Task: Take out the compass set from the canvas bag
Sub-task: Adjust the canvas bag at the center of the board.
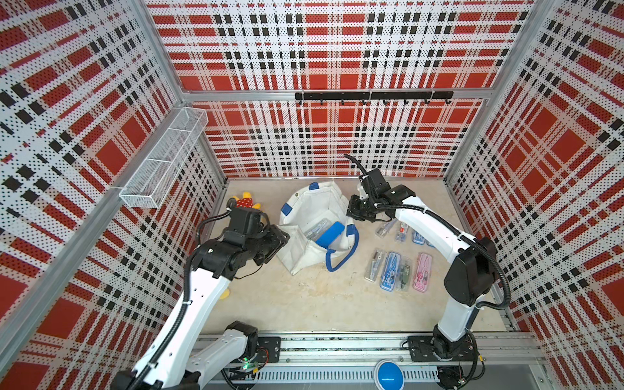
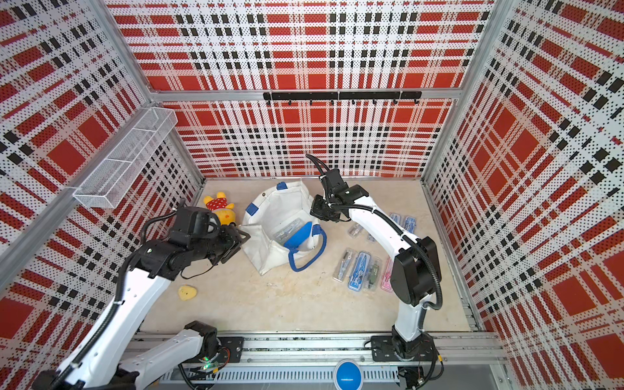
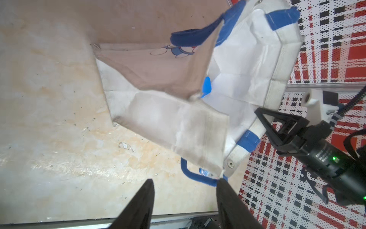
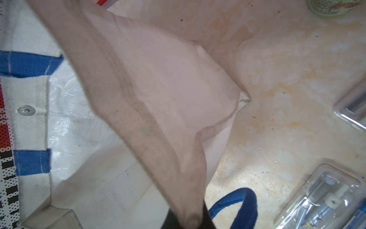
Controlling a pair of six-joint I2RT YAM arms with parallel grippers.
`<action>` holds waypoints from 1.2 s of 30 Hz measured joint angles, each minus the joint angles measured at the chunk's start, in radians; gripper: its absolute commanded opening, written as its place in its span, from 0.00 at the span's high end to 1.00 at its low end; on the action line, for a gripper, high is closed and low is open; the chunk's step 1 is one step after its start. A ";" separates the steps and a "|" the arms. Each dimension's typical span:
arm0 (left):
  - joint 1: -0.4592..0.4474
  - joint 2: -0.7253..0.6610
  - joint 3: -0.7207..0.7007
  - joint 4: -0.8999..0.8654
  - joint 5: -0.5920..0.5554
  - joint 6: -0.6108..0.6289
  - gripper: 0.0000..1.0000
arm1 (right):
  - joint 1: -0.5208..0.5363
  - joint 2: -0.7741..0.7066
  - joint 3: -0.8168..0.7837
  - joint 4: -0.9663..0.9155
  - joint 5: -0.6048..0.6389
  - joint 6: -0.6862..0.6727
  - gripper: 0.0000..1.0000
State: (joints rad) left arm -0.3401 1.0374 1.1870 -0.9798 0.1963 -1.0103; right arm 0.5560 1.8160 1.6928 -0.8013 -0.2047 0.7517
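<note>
Closest to the lens, the left arm (image 1: 189, 304) rises from the front rail (image 1: 337, 347) and reaches toward the canvas bag (image 1: 305, 206). The left gripper (image 3: 186, 182) is released, with its fingers spread and only floor between them. One fingertip (image 3: 224, 186) touches the bag's near corner, where a blue handle (image 3: 196, 177) meets it. Beyond that arm a yellow plush toy (image 1: 248, 201) lies by the left wall, clear of the bag.

The bag sits mid-floor with its mouth gaping upward and its far rim close to the back wall. Bare beige floor (image 1: 320, 304) lies open between it and the rail. Inside lies a clear-cased compass set (image 1: 317, 229), beside a bright blue piece (image 1: 332, 234), perhaps another case.

The right gripper (image 1: 352, 212) is clenched on the bag's right rim, with fabric pinched between its jaws. Right of the bag, more cased sets (image 1: 390, 270) lie in rows on the floor, some partly under the right arm (image 1: 429, 219).
</note>
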 measured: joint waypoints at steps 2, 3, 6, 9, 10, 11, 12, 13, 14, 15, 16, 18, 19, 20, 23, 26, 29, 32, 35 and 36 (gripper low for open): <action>-0.022 0.045 0.026 0.023 -0.013 -0.006 0.38 | 0.000 -0.003 -0.008 0.007 -0.001 0.000 0.93; -0.032 0.065 0.039 0.033 -0.021 -0.006 0.32 | 0.000 -0.004 -0.011 0.008 -0.002 0.000 0.93; -0.059 0.107 0.062 0.060 -0.043 -0.018 0.29 | 0.000 -0.009 -0.027 0.024 -0.007 0.000 0.93; -0.066 0.130 0.063 0.078 -0.052 -0.026 0.28 | 0.000 -0.014 -0.037 0.034 -0.011 0.000 0.93; -0.066 0.137 0.063 0.083 -0.053 -0.029 0.28 | 0.000 -0.015 -0.039 0.037 -0.012 0.000 0.93; -0.066 0.145 0.062 0.090 -0.053 -0.032 0.28 | 0.000 -0.017 -0.041 0.037 -0.012 0.000 0.93; -0.066 0.153 0.061 0.098 -0.054 -0.034 0.27 | 0.000 -0.018 -0.042 0.037 -0.011 0.000 0.93; -0.066 0.163 0.059 0.105 -0.055 -0.037 0.28 | 0.000 -0.019 -0.043 0.038 -0.011 0.000 0.93; -0.066 0.173 0.058 0.112 -0.055 -0.039 0.28 | 0.000 -0.022 -0.047 0.040 -0.011 0.000 0.93; -0.066 0.183 0.056 0.119 -0.055 -0.041 0.27 | 0.000 -0.025 -0.050 0.040 -0.010 -0.001 0.93; -0.065 0.194 0.055 0.125 -0.056 -0.042 0.27 | 0.000 -0.029 -0.054 0.041 -0.009 -0.002 0.93; -0.060 0.214 0.048 0.143 -0.057 -0.045 0.27 | 0.000 -0.034 -0.059 0.041 -0.006 -0.005 0.93; -0.058 0.223 0.045 0.148 -0.055 -0.047 0.27 | 0.000 -0.034 -0.059 0.039 -0.004 -0.006 0.93; -0.053 0.233 0.044 0.155 -0.051 -0.048 0.28 | 0.001 -0.036 -0.060 0.039 -0.001 -0.009 0.93; -0.043 0.261 0.043 0.170 -0.041 -0.049 0.29 | 0.005 -0.040 -0.061 0.035 0.011 -0.022 0.93; -0.039 0.267 0.014 0.184 -0.029 -0.052 0.38 | 0.009 -0.047 -0.071 0.035 0.017 -0.031 0.93; -0.034 0.257 -0.029 0.200 -0.014 -0.056 0.63 | 0.011 -0.054 -0.082 0.035 0.022 -0.039 0.93; -0.029 0.232 -0.075 0.212 0.005 -0.057 0.88 | 0.012 -0.072 -0.100 0.037 0.029 -0.047 0.92; -0.027 0.209 -0.083 0.203 0.013 -0.053 1.00 | 0.012 -0.089 -0.111 0.032 0.033 -0.050 0.87; -0.029 0.203 -0.083 0.201 0.014 -0.046 1.00 | 0.012 -0.093 -0.111 0.030 0.032 -0.050 0.86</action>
State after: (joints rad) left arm -0.3691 1.2404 1.1038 -0.7792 0.2108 -1.0565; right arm 0.5682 1.7226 1.5814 -0.7715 -0.1722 0.7017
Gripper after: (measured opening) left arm 0.052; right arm 0.117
